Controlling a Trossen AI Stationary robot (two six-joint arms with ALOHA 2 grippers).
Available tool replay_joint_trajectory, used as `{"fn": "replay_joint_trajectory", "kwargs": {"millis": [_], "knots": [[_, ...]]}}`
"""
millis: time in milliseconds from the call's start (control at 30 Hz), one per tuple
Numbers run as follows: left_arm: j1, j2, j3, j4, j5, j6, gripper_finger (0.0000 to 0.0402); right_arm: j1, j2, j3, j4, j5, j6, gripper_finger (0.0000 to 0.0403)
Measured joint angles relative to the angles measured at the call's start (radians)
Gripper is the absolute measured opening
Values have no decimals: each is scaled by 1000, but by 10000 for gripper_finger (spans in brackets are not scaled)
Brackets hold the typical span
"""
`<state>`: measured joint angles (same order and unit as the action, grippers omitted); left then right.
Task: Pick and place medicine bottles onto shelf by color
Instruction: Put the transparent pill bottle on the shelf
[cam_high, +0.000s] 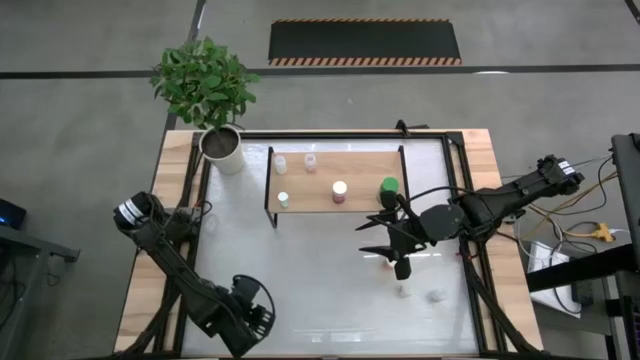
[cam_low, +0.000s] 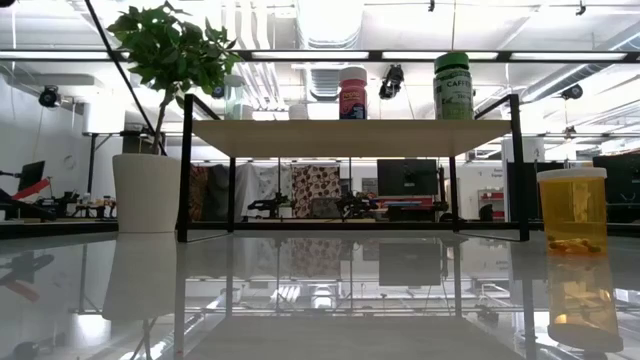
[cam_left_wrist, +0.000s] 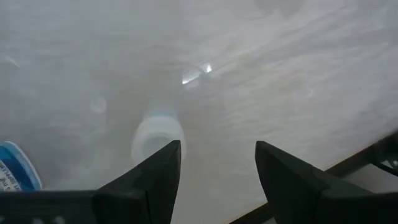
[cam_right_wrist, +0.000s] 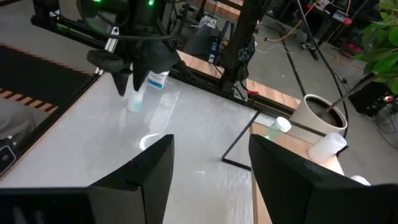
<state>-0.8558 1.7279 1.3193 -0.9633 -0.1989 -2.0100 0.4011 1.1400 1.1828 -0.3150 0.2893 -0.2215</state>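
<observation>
The shelf (cam_high: 335, 180) carries several bottles: two white (cam_high: 281, 163), a pinkish one (cam_high: 310, 163), a red-and-white one (cam_high: 339, 191) and a green-capped one (cam_high: 389, 186). My right gripper (cam_high: 368, 238) hangs open just in front of the shelf's right end, over the white table top. An orange bottle (cam_low: 572, 210) stands on the table, and two small pale bottles (cam_high: 404, 291) stand nearer. My left gripper (cam_high: 255, 310) is open at the near left, above a small white bottle (cam_left_wrist: 158, 134), with a blue-labelled bottle (cam_left_wrist: 15, 168) beside it.
A white pot with a leafy plant (cam_high: 222, 148) stands at the shelf's far left corner. The table's black frame (cam_high: 470, 260) runs along its right side. Open white table top (cam_high: 320, 280) lies between the two arms.
</observation>
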Motion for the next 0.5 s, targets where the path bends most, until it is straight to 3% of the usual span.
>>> {"fn": "replay_joint_trajectory", "kwargs": {"millis": [333, 500], "knots": [[0, -2, -1, -138, 33, 2, 189, 0, 0, -8, 3, 0, 3, 198], [-2, 1, -4, -122, 41, 1, 189, 0, 0, -9, 3, 0, 4, 199]]}}
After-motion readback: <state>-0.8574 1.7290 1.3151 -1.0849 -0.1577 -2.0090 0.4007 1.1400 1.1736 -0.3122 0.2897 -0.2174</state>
